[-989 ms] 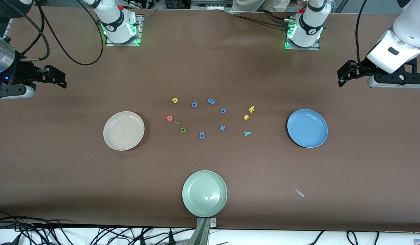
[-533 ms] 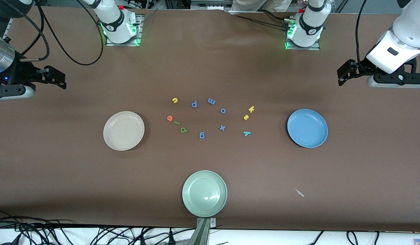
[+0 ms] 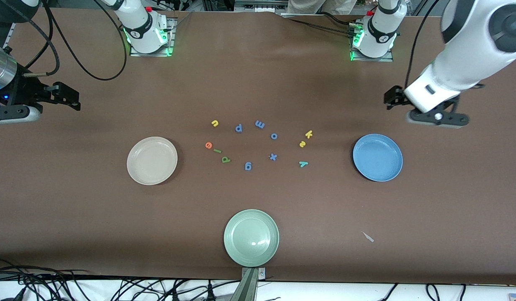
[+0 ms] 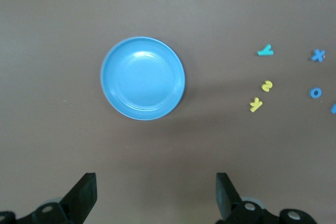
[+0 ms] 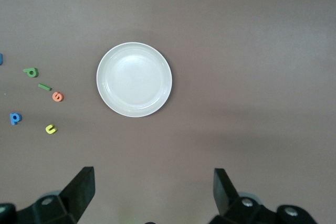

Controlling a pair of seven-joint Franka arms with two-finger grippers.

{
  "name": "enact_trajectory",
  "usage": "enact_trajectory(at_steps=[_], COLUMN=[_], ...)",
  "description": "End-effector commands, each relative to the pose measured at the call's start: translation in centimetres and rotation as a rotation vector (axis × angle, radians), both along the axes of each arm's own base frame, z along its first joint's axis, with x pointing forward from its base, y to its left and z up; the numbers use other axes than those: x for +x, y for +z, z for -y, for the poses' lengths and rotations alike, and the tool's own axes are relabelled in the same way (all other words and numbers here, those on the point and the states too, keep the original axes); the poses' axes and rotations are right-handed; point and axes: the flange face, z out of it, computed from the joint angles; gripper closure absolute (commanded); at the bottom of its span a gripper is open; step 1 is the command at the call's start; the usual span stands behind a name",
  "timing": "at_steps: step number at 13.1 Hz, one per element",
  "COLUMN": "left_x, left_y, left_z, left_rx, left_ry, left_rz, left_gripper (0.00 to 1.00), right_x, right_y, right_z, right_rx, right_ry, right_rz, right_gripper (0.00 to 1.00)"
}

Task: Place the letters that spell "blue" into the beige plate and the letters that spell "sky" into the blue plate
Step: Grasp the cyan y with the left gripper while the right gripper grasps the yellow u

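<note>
Front view: nothing sorted yet, both plates bare. Left gripper (image 3: 390,100) up over bare table just above the blue plate (image 3: 377,157), jaws wide apart, empty; right gripper (image 3: 69,98) parked over the table edge at its own end, also spread wide and holding nothing, waiting. Best to start with the sky set: k (image 3: 308,134), s (image 3: 302,144), y (image 3: 303,164), clustered between the blue plate and the blue letters, well apart from the left gripper. Descend square over one letter, pinch across its thin strokes, avoid nudging neighbours. Blue set u (image 3: 215,123), e (image 3: 208,145), l (image 3: 217,150), b (image 3: 225,159) beside the beige plate (image 3: 152,160).
</note>
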Motion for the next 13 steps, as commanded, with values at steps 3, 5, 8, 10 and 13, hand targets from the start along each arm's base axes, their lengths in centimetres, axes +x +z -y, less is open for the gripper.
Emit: enact_trajectory(at_steps=[3,5,8,10,13], left_x=[3.1,4.0,5.6,5.1,4.3], left_y=[-3.6,-5.8,-12.9,-17.3,-23.5], left_z=[5.7,7.8,11.9,15.2,19.2], left_rx=[-0.043,-0.052,-0.072,-0.085,-0.057], left_ry=[-0.085,-0.125,-0.186,-0.286,-0.421], left_rz=[-0.054,-0.074,-0.041,-0.062,0.007], left_gripper=[0.0,0.0,0.0,0.0,0.0], right_x=[0.6,0.9,0.9,1.9,2.9], right_y=[-1.0,-1.9,-2.5,-5.1,-10.5], right_z=[-0.2,-1.3,-2.2,-4.3,-9.4], right_rx=[-0.01,-0.013,0.027,0.103,0.099], right_ry=[-0.003,0.016,0.038,0.029,-0.006], right_rz=[-0.01,-0.027,-0.047,-0.078,-0.071], right_gripper=[0.0,0.0,0.0,0.0,0.0])
